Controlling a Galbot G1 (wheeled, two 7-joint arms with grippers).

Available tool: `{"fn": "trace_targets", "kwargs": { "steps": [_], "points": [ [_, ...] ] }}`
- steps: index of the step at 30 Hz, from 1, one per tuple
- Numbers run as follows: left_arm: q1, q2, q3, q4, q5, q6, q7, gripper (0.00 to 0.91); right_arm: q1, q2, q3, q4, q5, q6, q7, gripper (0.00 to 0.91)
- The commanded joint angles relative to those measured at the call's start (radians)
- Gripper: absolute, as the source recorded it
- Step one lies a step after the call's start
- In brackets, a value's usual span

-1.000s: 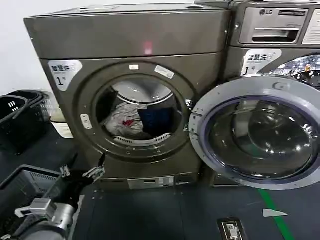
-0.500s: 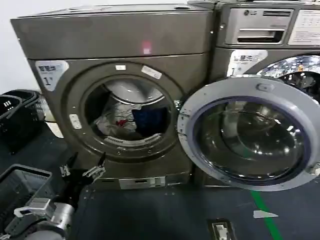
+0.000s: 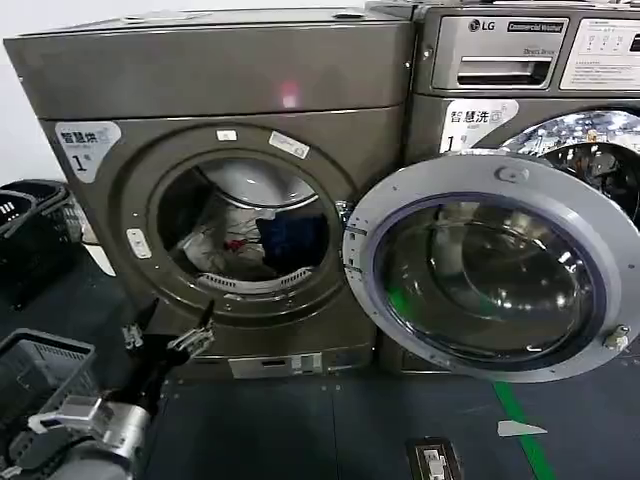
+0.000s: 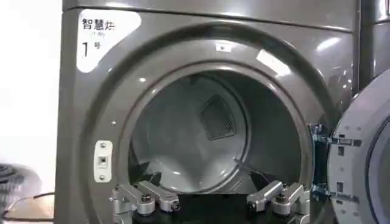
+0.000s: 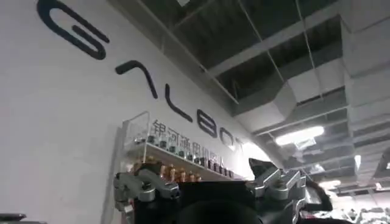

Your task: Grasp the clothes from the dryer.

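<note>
Two grippers on my screens: left gripper spread apart and empty, low before the dryer; clothes inside its drum. Right gripper apart, aimed ceilingward.

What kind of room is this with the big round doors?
Probably a laundry room or laundromat. A big dryer stands with its door swung open and clothes inside, a second machine beside it, and dark baskets on the floor.
</note>
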Motion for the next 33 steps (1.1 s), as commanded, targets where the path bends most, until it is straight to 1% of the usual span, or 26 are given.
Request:
{"fn": "trace_targets", "kwargs": {
  "steps": [1,4,12,33],
  "points": [
    [-0.003,0.002,0.003,0.004,0.002,-0.014,0.006,0.907,0.0,0.0,0.001,0.0,0.005,0.007,-0.004,0.907],
    [-0.005,0.003,0.004,0.005,0.001,-0.014,0.005,0.907,-0.002,0.002,0.001,0.001,0.001,0.01,0.001,0.907],
    [-0.002,0.004,0.004,0.0,-0.001,-0.016,0.003,0.907,-0.009,0.012,-0.007,0.011,-0.019,0.019,-0.012,0.907],
    [-0.018,0.011,0.005,-0.003,-0.009,-0.014,0.002,0.907,-0.021,0.017,-0.011,0.033,-0.02,0.018,-0.029,0.907]
  ]
}}
